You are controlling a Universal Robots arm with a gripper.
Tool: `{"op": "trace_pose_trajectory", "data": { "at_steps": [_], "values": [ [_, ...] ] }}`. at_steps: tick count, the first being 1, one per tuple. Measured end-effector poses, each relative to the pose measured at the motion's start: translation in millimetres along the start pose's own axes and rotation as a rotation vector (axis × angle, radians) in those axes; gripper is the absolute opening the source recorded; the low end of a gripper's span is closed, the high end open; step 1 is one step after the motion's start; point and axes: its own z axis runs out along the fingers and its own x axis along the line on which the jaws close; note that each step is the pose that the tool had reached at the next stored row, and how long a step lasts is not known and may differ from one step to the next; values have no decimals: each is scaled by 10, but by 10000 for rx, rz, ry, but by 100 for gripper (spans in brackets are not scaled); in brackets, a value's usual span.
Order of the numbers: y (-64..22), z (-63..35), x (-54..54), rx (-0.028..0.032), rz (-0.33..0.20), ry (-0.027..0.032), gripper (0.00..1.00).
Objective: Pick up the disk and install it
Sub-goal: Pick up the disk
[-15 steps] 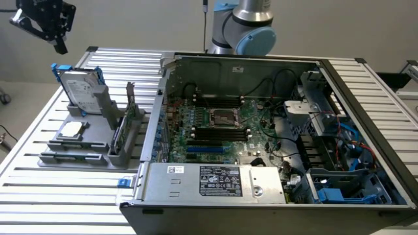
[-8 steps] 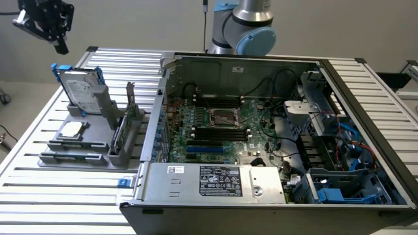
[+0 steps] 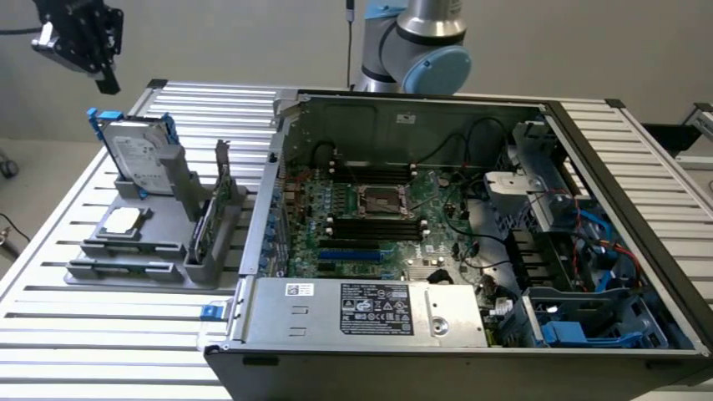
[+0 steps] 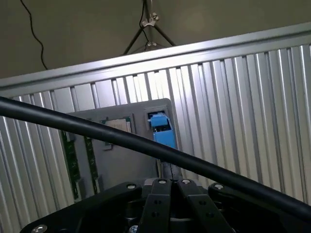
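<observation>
The disk (image 3: 143,156) stands upright in a grey holder (image 3: 134,251) on the exterior view's left, silver-grey with a white label and a blue frame. My gripper (image 3: 106,81) hangs high above and behind it, well clear of the table. In the wrist view the gripper (image 4: 171,184) is shut, its fingers pressed together with nothing between them. Beyond them the disk's blue frame (image 4: 162,130) shows edge-on in the holder (image 4: 126,162). A black cable (image 4: 97,131) crosses in front.
The holder also carries a small square silver chip (image 3: 123,220) and a green circuit card (image 3: 209,219) standing on edge. An open computer case (image 3: 334,309) fills the table's middle and right, with a blue-trimmed bay (image 3: 579,327) at its near right corner. The arm's base (image 3: 418,42) stands behind it.
</observation>
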Motion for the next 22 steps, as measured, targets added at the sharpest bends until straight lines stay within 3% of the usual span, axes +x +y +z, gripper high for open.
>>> {"op": "trace_pose_trajectory", "data": {
  "at_steps": [4,6,22],
  "values": [
    [12,33,1,-7,-497,-118,11],
    [27,45,3,-9,-643,-142,11],
    [202,74,-19,1,-1342,-108,11]
  ]
}}
